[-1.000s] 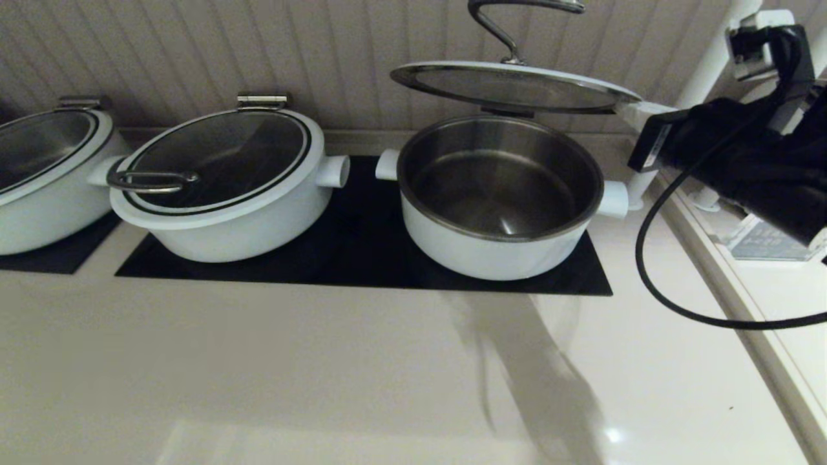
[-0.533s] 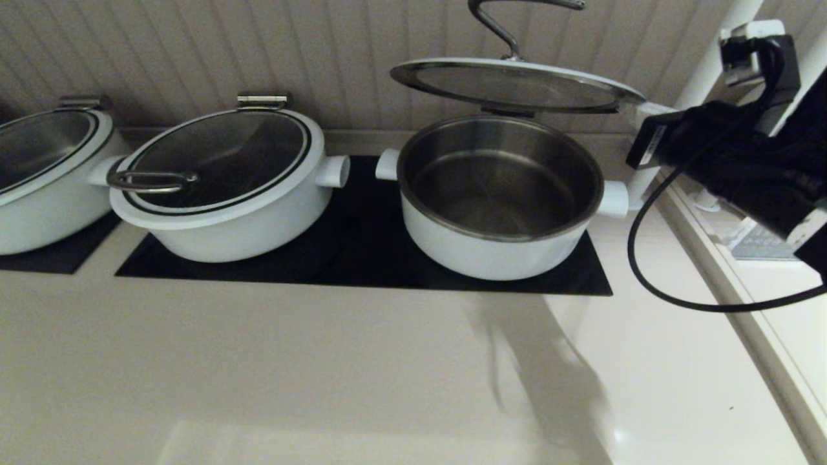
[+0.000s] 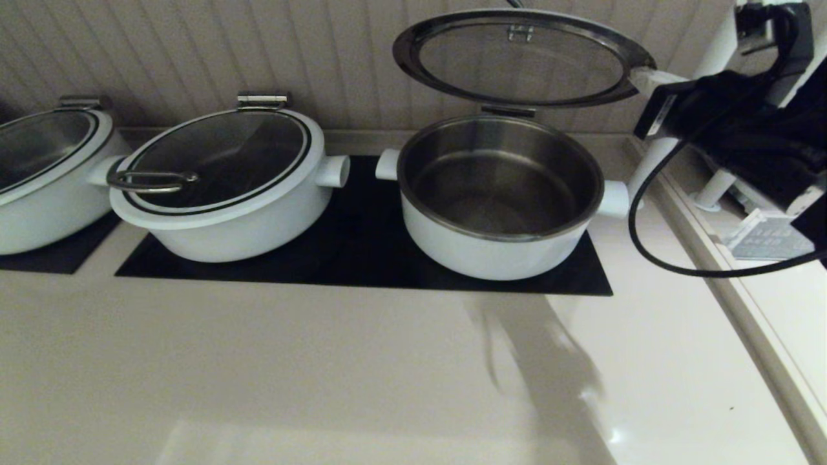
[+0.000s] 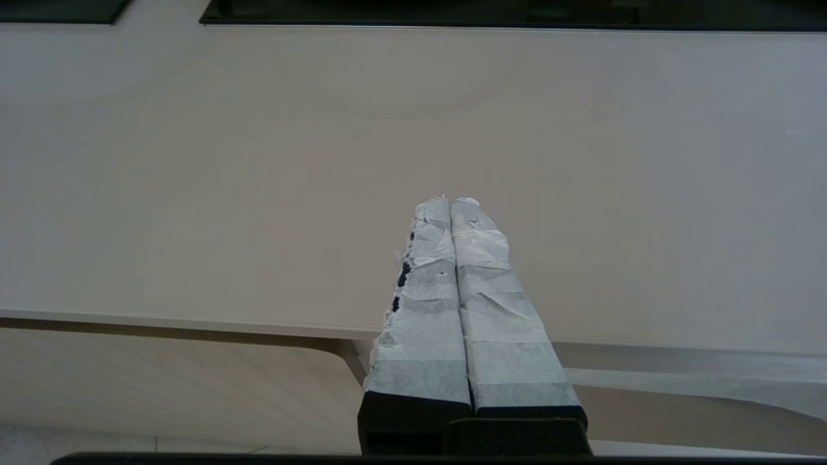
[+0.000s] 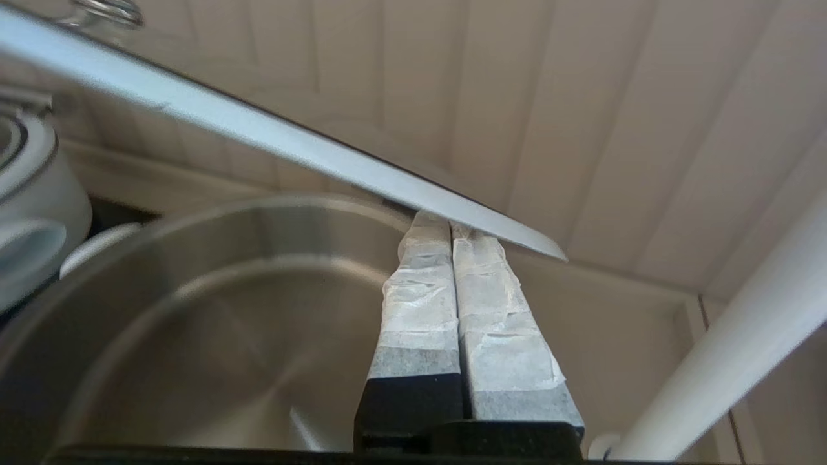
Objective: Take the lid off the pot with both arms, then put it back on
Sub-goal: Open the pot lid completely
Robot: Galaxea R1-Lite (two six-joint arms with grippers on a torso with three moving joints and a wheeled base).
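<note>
The pot [image 3: 497,248] stands open on the right end of a black mat, its steel inside bare. The lid [image 3: 523,58] is tilted up at the back over it, underside facing me, still joined at the hinge clip [image 3: 508,111]. My right gripper [image 3: 641,76] is shut, and its taped tips touch the underside of the lid's right rim. In the right wrist view the tips [image 5: 450,226] meet the white rim [image 5: 258,132] above the pot [image 5: 194,336]. My left gripper [image 4: 450,201] is shut and empty above the counter's front edge, away from the pot.
A twin pot with its lid on [image 3: 219,174] stands left of the open pot on the same black mat [image 3: 362,255]. A third pot [image 3: 39,174] is at the far left. A white post [image 3: 649,174] and a loose black cable [image 3: 646,258] are by the right arm.
The lid has swung up further on its hinge, from already well tilted to more steeply tilted. My right arm has risen with the rim. The pots have not moved.
</note>
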